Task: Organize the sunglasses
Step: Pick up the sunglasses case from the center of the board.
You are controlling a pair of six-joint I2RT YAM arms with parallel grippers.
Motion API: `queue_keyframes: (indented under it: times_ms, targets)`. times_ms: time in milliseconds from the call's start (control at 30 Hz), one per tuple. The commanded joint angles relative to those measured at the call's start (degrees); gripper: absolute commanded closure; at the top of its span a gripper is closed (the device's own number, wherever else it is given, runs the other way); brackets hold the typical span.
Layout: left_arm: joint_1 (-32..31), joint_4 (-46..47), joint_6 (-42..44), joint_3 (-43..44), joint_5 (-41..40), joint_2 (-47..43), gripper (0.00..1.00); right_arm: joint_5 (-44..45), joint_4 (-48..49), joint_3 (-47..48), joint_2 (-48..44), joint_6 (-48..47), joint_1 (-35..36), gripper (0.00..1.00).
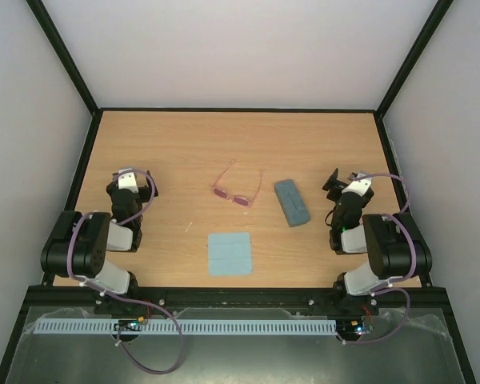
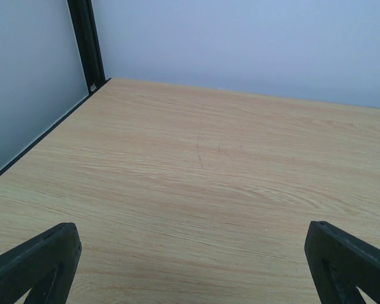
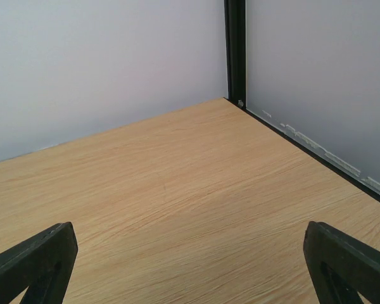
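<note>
the left gripper (image 2: 191, 248) sits at the left side of the table (image 1: 168, 144), jaws wide apart, holding nothing. a light blue cloth (image 1: 229, 254) lies near the front middle. behind it lie the pink sunglasses (image 1: 238, 192), arms open, in the middle of the table. near them on the right is the blue-grey case (image 1: 291, 202) (shut, as far as i can tell). the right gripper (image 3: 190, 248) sits far right, wide too, holding nothing. the job looks not started yet. next, one arm must reach in and pinch the thin frame softly.
</note>
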Motion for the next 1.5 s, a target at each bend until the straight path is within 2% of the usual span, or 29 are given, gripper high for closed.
queue_keyframes:
  times_ms: [0, 633, 767, 933, 1033, 1100, 1200, 1300, 1467]
  targets:
    - [-0.2, 3.0, 0.6, 0.8, 0.6, 0.1, 0.00, 0.5, 0.6, 0.8, 0.3, -0.6, 0.3, 0.01]
    - [-0.2, 3.4, 0.7, 0.6, 1.1, -0.4, 0.01, 0.5, 0.6, 0.8, 0.2, -0.5, 0.3, 0.01]
    - [-1.2, -5.6, 2.3, 3.4, 1.6, -5.8, 0.00, 3.1, 0.0, 0.9, -1.7, 0.6, 0.3, 0.01]
    - [-5.1, -24.4, 2.2, 11.3, 0.6, -17.9, 0.00, 5.2, -33.0, 12.0, -17.3, 5.3, 0.3, 0.01]
    - [-6.9, -34.7, -2.4, 17.9, 1.7, -24.0, 0.00, 3.8, -51.9, 21.7, -24.1, 12.3, 0.3, 0.01]
    - [-8.2, -44.2, -6.1, 24.5, 2.5, -27.1, 0.01, -0.5, -61.4, 27.5, -27.8, 17.0, 0.3, 0.01]
    - [-9.6, -55.9, -13.0, 34.3, 5.1, -29.4, 0.01, -9.4, -70.4, 35.1, -33.2, 20.2, 0.3, 0.01]
    - [-9.9, -67.4, -19.1, 43.6, 9.3, -30.3, 0.00, -14.6, -76.1, 39.3, -39.2, 23.0, 0.3, 0.01]
    - [-9.9, -77.4, -24.5, 52.5, 18.1, -34.5, 0.00, -20.3, -86.4, 45.1, -44.8, 32.5, 0.3, 0.01]
